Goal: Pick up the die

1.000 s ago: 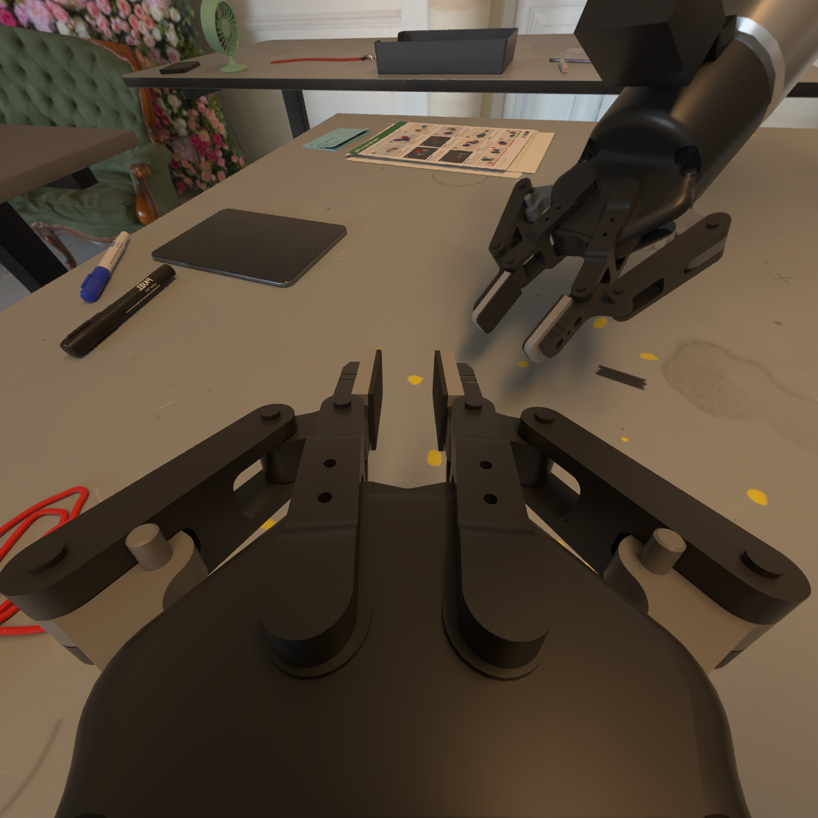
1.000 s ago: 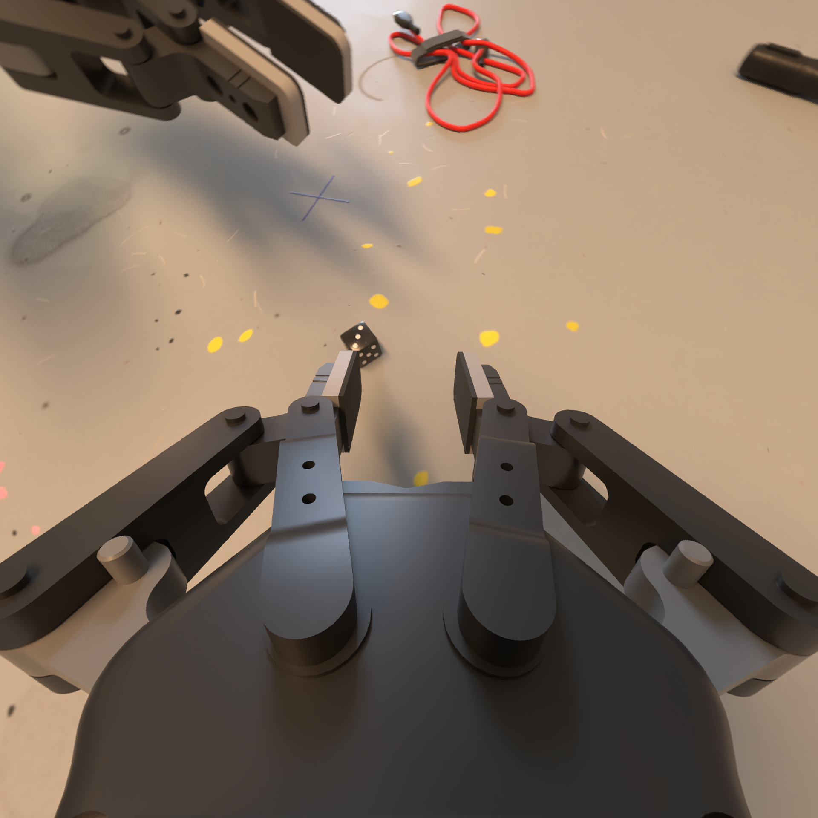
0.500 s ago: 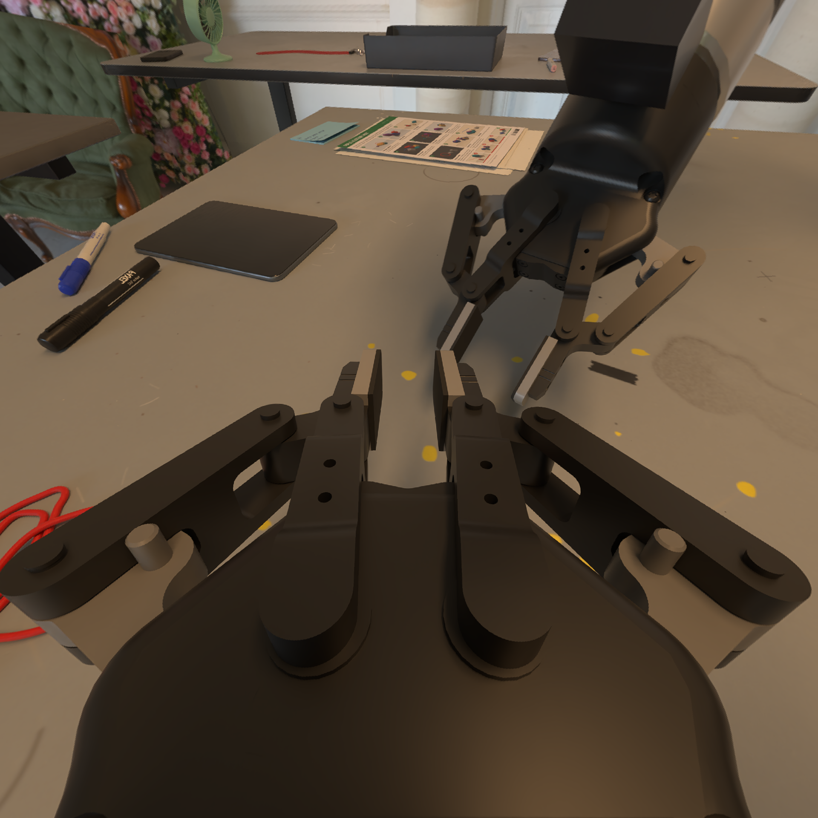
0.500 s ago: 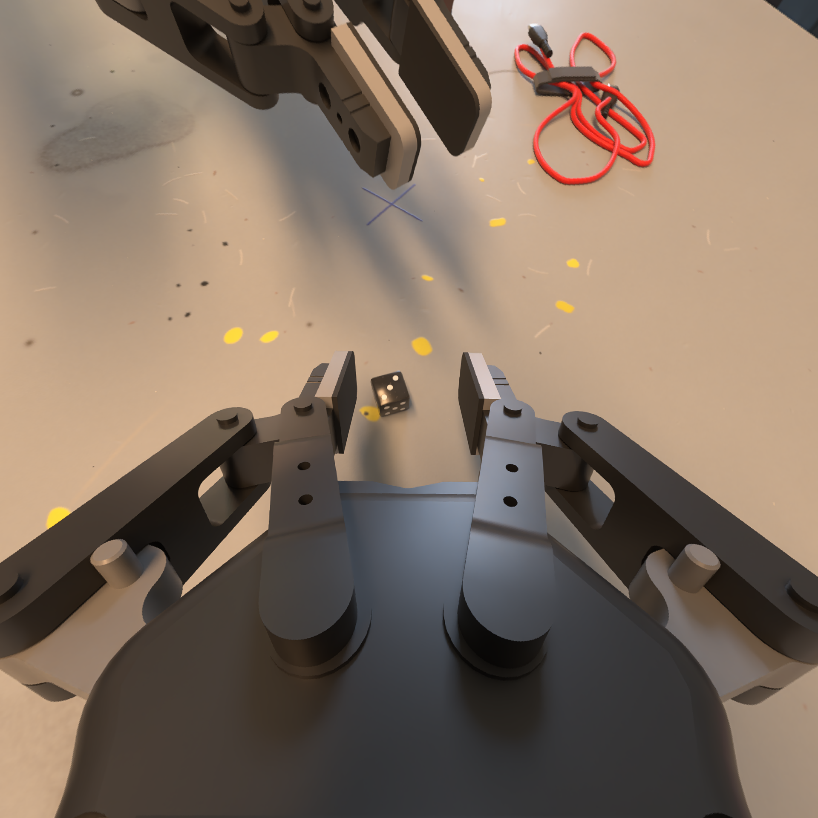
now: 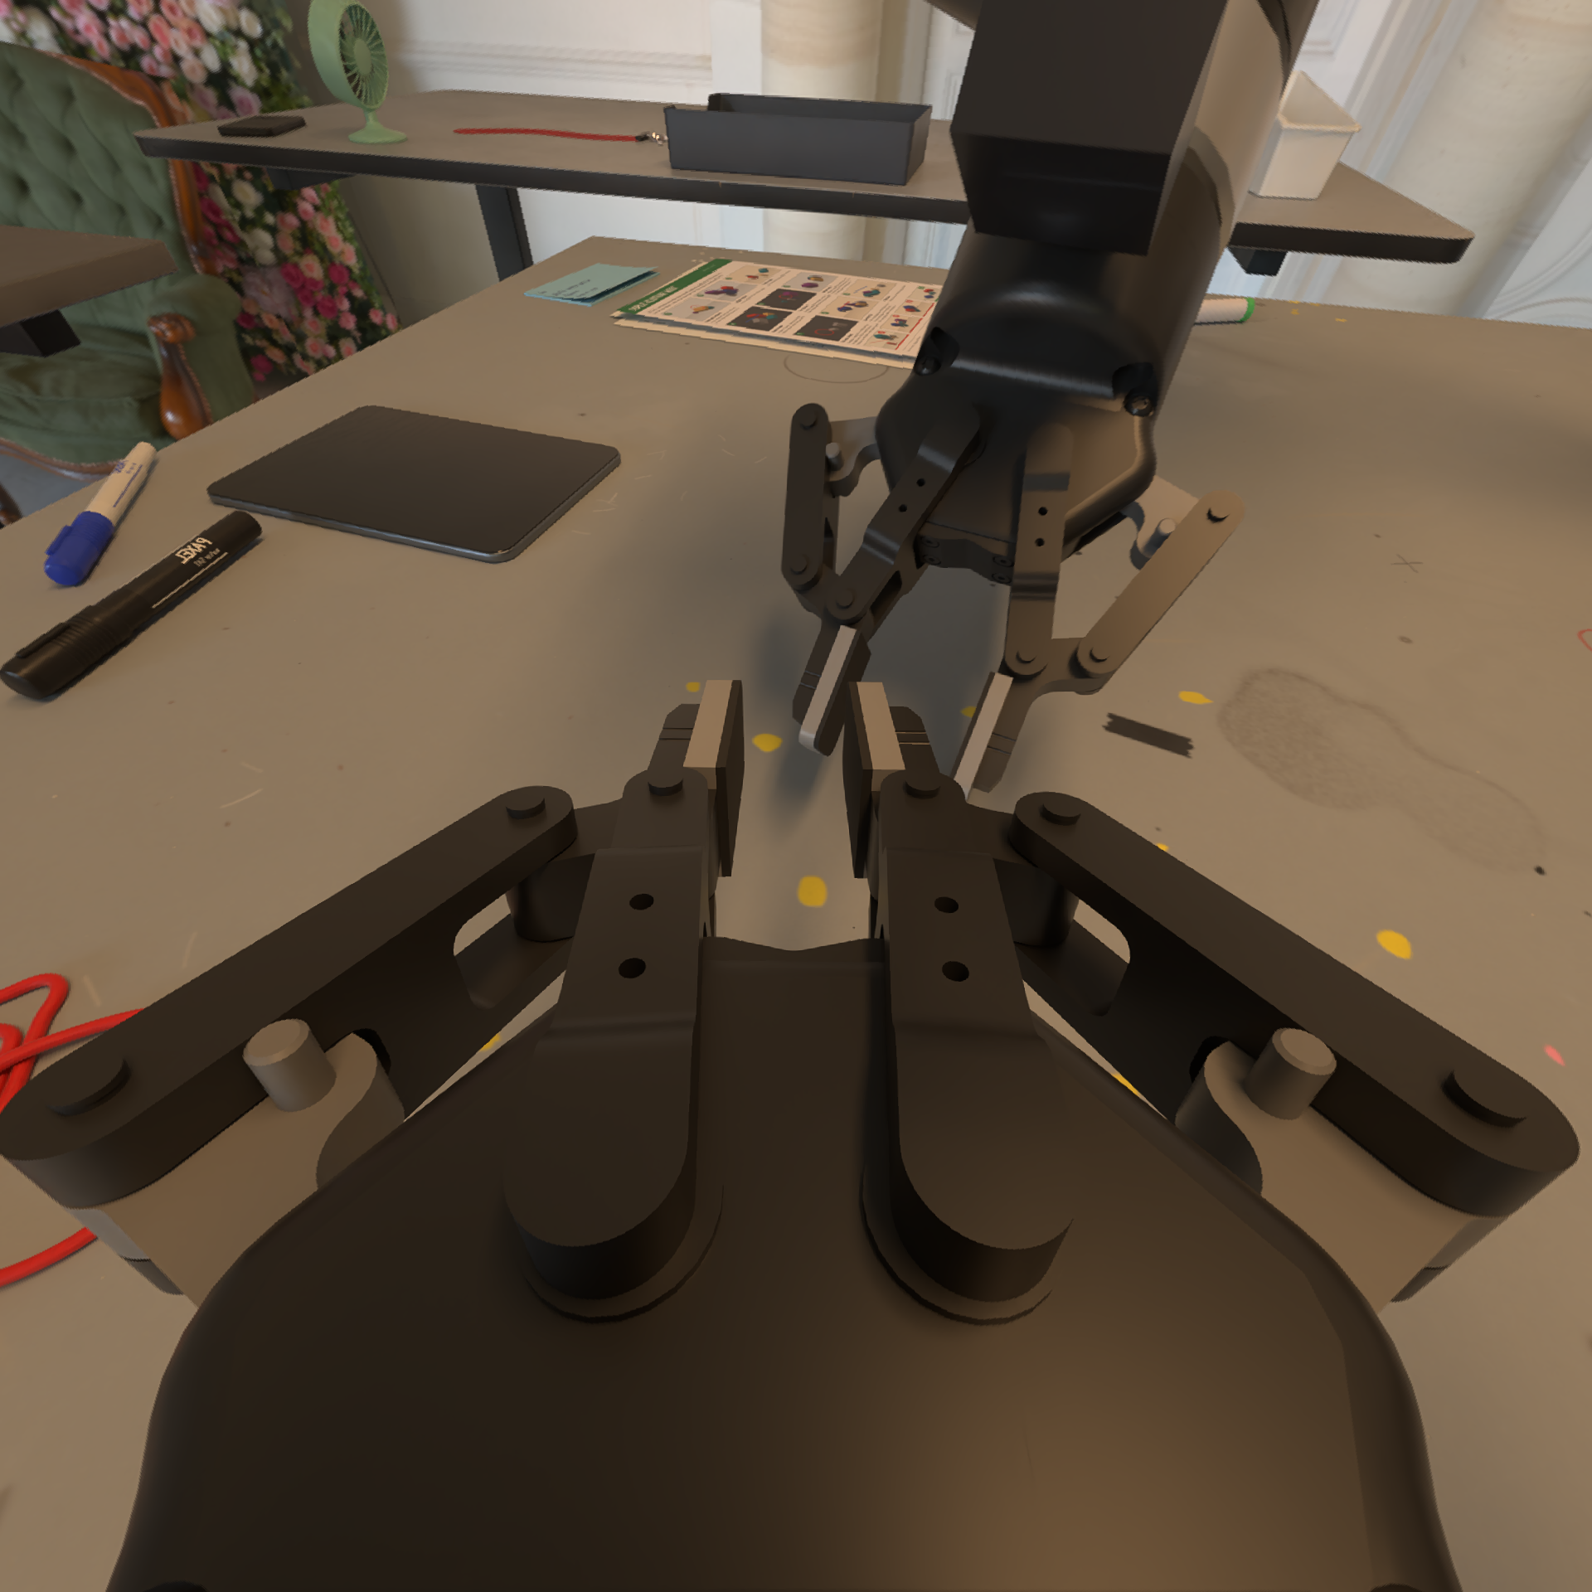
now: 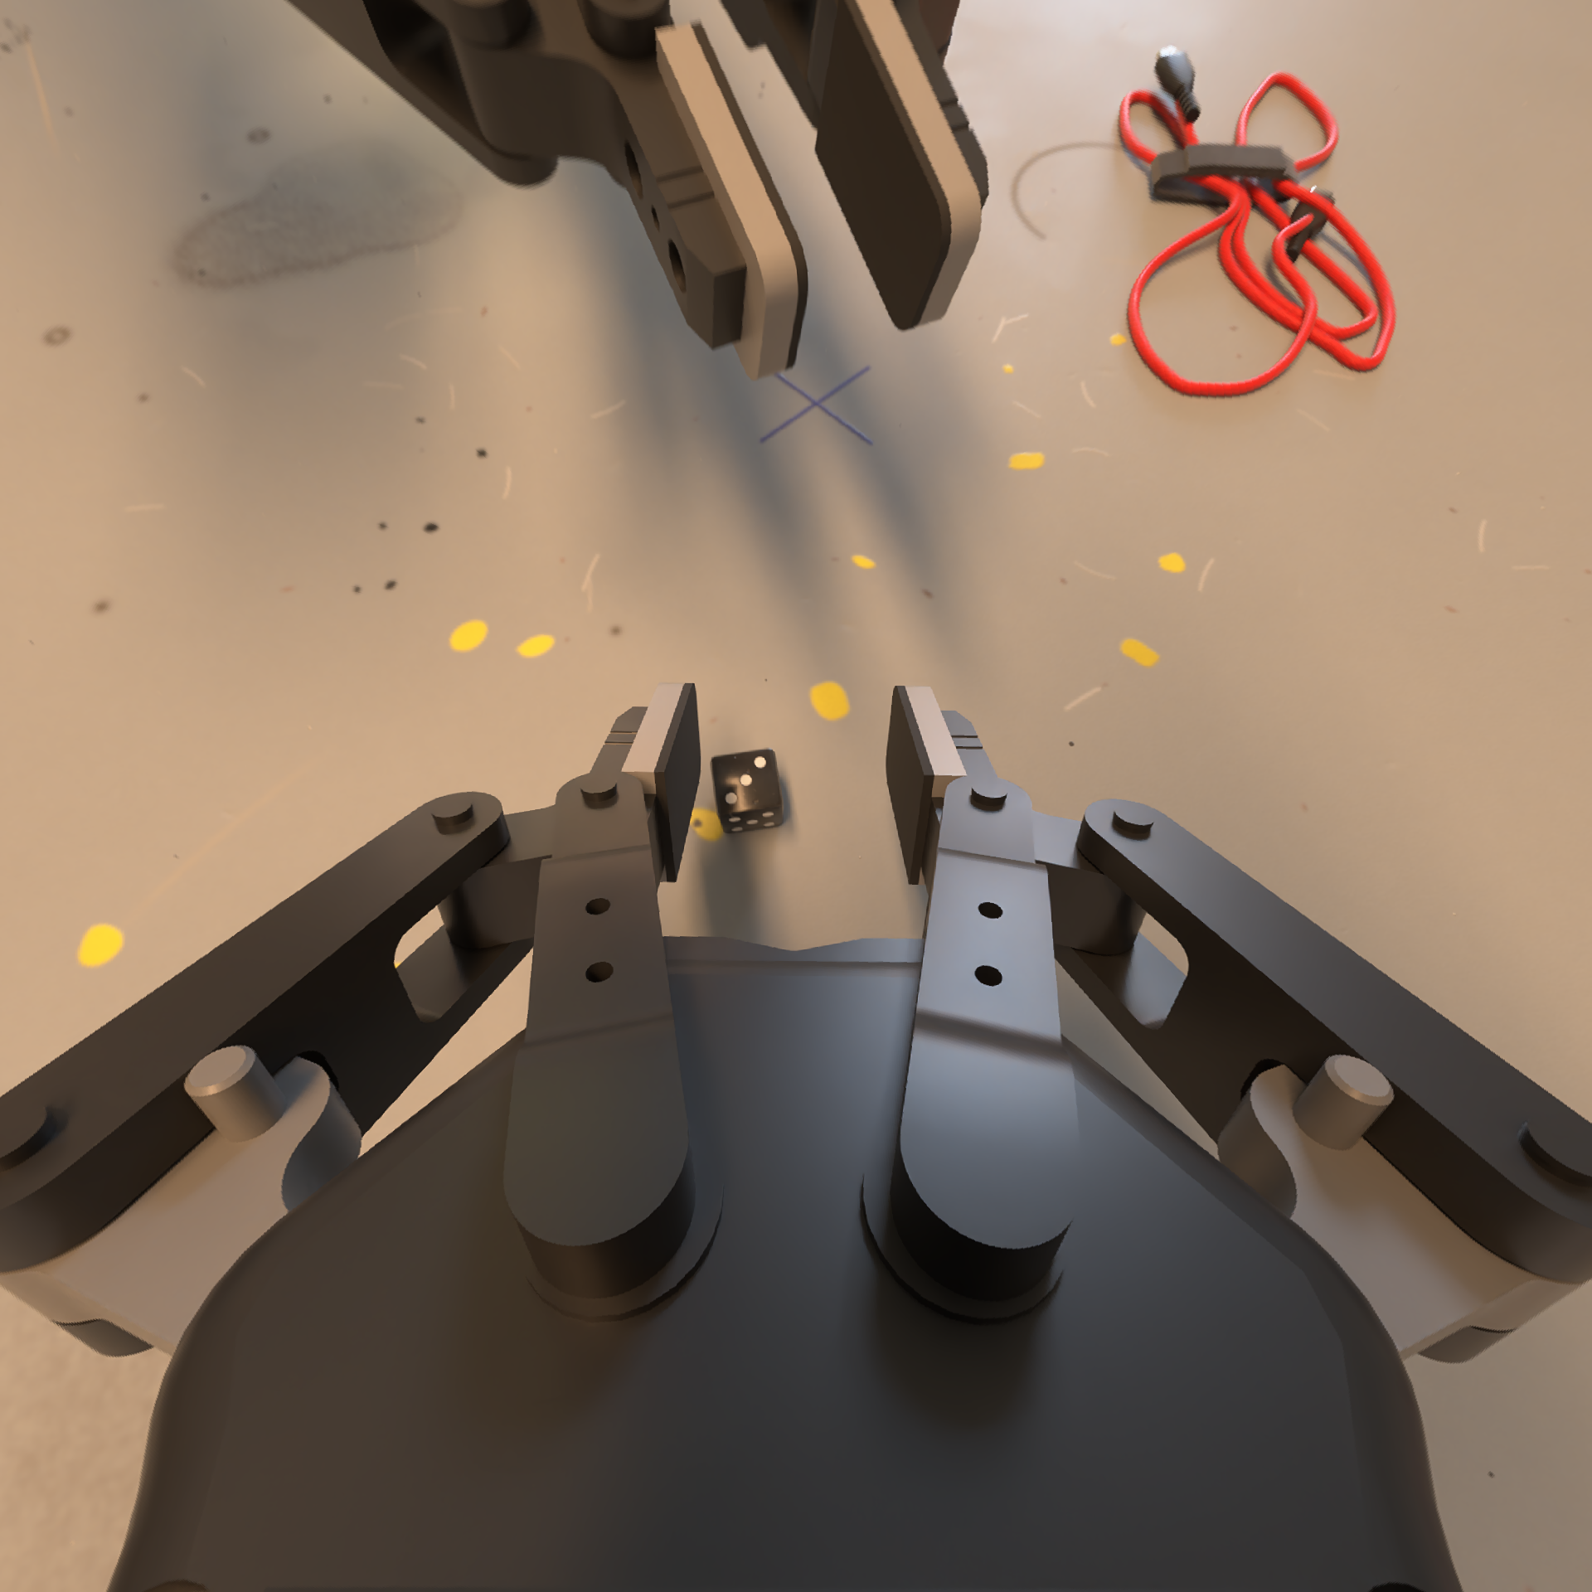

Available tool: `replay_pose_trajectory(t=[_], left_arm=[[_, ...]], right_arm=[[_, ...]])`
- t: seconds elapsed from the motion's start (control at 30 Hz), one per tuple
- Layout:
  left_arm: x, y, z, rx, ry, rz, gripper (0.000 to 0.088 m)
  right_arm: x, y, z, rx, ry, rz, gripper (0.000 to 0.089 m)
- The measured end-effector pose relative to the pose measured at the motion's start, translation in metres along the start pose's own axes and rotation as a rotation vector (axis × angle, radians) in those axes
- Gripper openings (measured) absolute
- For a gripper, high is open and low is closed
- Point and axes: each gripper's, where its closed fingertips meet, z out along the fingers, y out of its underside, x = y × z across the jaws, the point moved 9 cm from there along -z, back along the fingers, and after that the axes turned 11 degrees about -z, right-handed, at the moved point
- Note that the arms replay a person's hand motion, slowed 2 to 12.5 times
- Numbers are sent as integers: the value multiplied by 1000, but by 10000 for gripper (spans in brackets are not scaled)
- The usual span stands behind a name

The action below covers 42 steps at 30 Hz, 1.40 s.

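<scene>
The die (image 6: 748,791) is small and black with white pips. It lies on the tan table (image 6: 258,689) between the fingers of my right gripper (image 6: 792,749), close to the left finger (image 6: 676,758) and apart from the right one. The right gripper is open and low over the table. In the left wrist view the right gripper (image 5: 900,749) points down just beyond my left gripper (image 5: 794,732), and the die is hidden there. The left gripper is narrowly open and empty; it also shows at the top of the right wrist view (image 6: 840,340).
A red cord (image 6: 1249,250) lies off to the left of the left gripper. A dark flat pad (image 5: 413,482), a black marker (image 5: 129,603), a blue marker (image 5: 99,517) and a printed sheet (image 5: 775,306) lie on the table. A second table (image 5: 517,164) stands behind.
My right gripper has come closer to the left gripper and lower, and the die now lies between its fingers instead of ahead of its left fingertip. Neither gripper's opening has changed.
</scene>
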Motion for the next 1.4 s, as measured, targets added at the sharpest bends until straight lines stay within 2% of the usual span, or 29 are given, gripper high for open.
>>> replay_pose_trajectory(t=[0.4,0.63,0.8,0.93,1.17,1.4], left_arm=[[0,3,0,5,68,7,213],[-1,4,-1,8,84,8,212],[-2,4,-1,12,88,7,213],[-2,4,-2,14,90,5,213],[-3,4,-2,14,95,-3,214],[-4,5,-1,9,99,-5,214]], right_arm=[[4,3,9,-125,-45,-68,395],[5,-2,10,-159,-5,-126,482],[1,-5,9,-187,30,-176,465],[-4,-7,9,-172,44,-203,378],[-6,-12,7,-108,24,-199,375],[-4,-13,8,-61,-30,-179,372]])
